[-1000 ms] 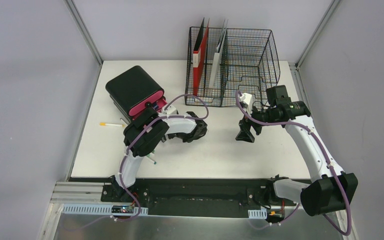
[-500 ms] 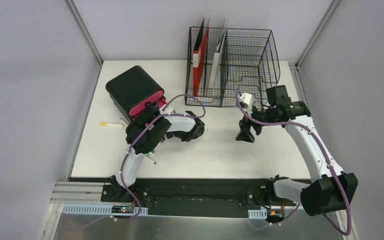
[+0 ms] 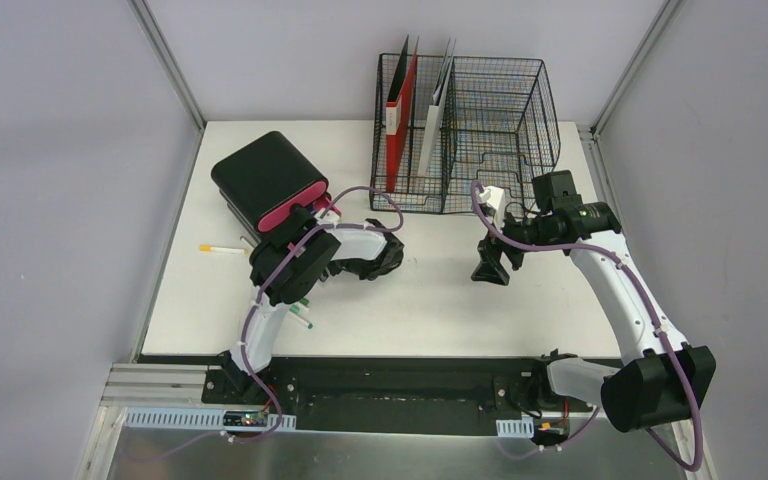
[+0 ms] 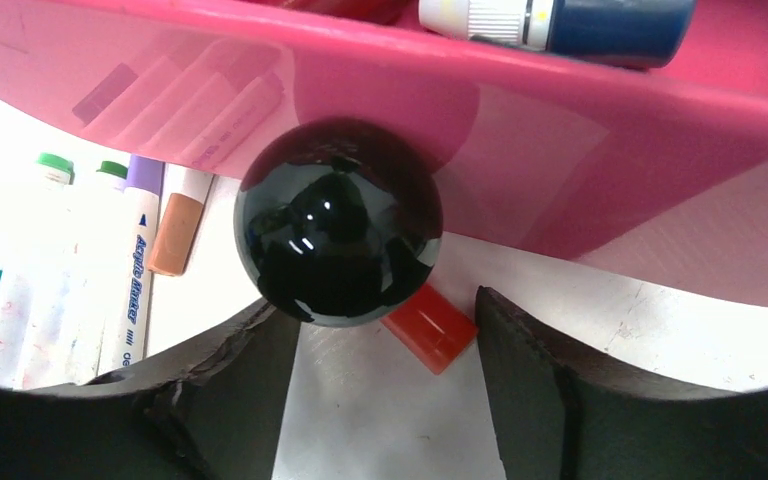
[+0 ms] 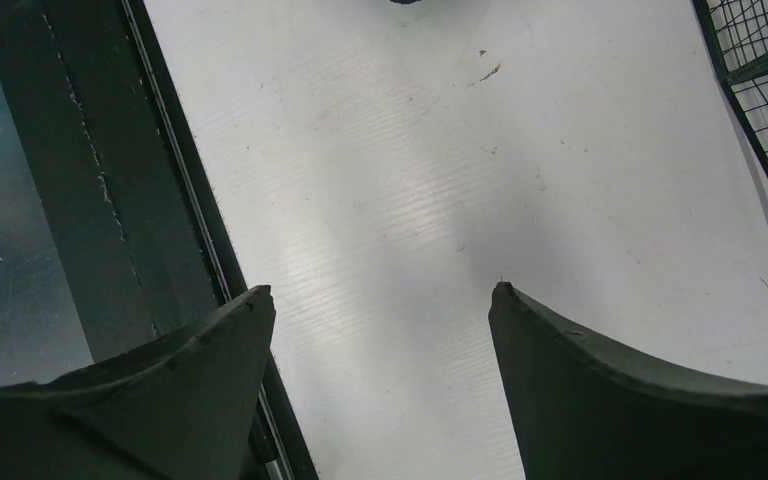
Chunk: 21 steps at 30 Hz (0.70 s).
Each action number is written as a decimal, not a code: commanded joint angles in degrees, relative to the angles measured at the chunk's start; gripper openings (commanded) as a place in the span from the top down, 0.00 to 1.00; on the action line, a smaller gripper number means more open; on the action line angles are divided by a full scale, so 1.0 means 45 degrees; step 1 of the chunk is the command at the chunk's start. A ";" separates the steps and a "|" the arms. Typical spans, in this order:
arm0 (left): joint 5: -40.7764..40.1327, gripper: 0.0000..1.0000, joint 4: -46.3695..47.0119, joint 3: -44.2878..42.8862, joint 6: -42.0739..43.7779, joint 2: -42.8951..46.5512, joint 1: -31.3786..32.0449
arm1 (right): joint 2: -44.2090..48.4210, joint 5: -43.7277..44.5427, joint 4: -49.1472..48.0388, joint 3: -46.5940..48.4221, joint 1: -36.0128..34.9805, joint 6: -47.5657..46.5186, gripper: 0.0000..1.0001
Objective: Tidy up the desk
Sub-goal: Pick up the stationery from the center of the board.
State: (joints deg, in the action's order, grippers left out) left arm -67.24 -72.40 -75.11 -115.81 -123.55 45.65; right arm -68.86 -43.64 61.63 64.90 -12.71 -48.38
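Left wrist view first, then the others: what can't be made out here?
Left wrist: small red flat piece, partly behind the glossy black ball; blue-and-white marker, cut by the top edge.
Top: left gripper, fingertips under its own wrist.
Right wrist: black wire-mesh rack, cut by the right edge.

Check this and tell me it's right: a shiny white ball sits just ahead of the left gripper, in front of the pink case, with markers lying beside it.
Not quite: the ball is black, not white, as the left wrist view shows. The rest stands: it sits just ahead of the left gripper, in front of the pink case, with markers lying beside it.
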 commanded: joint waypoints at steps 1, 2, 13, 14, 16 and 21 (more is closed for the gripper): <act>0.0486 0.39 0.0578 0.0332 -0.0144 0.0010 -0.0032 | 0.0225 -0.0107 -0.0102 0.0030 0.0071 -0.0286 0.18; 0.0587 0.41 0.0793 0.0464 -0.0022 0.0045 -0.0037 | 0.0237 -0.0107 -0.0113 0.0030 0.0070 -0.0284 0.18; 0.0617 0.84 0.1426 0.1414 0.0150 0.1051 0.0809 | 0.0216 -0.0107 -0.0102 0.0030 0.0073 -0.0287 0.18; 0.0584 0.87 0.1417 0.1459 0.0140 0.1166 0.0954 | 0.0233 -0.0107 -0.0101 0.0030 0.0081 -0.0284 0.18; 0.0556 0.91 0.1421 0.1574 0.0146 0.1446 0.1268 | 0.0225 -0.0104 -0.0112 0.0027 0.0076 -0.0289 0.18; 0.0393 1.00 0.1420 0.1775 0.0518 0.2099 0.2124 | 0.0244 -0.0090 -0.0112 0.0027 0.0070 -0.0303 0.18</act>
State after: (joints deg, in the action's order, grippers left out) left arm -66.72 -67.53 -67.72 -114.59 -118.65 52.29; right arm -68.86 -43.64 61.63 64.90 -12.71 -48.38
